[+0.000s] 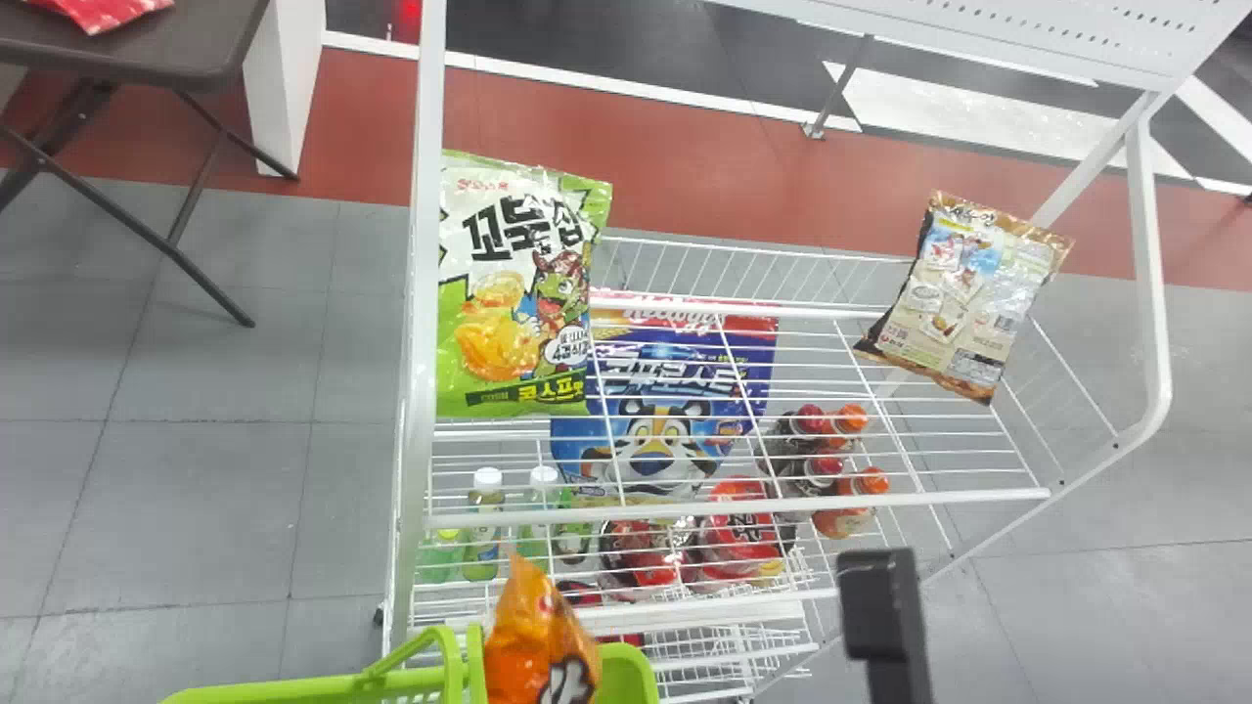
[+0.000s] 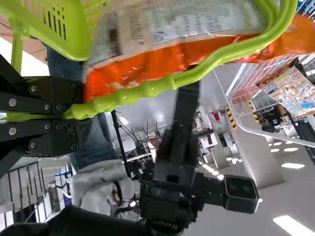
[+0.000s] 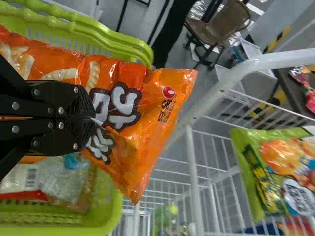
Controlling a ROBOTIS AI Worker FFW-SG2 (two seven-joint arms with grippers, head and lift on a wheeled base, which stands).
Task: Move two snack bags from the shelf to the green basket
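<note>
The right arm shows at the bottom edge of the head view. In the right wrist view, its gripper is shut on the orange snack bag, which hangs over the green basket. A pale bag with a red edge lies inside the basket. In the head view the orange bag stands up at the rim of the basket. The left gripper is shut on the basket's green handle. On the shelf are a green snack bag and a beige bag.
The white wire rack spans the middle, its post left of the green bag. A blue cereal bag, bottles and red packs sit lower down. A dark table stands at the upper left.
</note>
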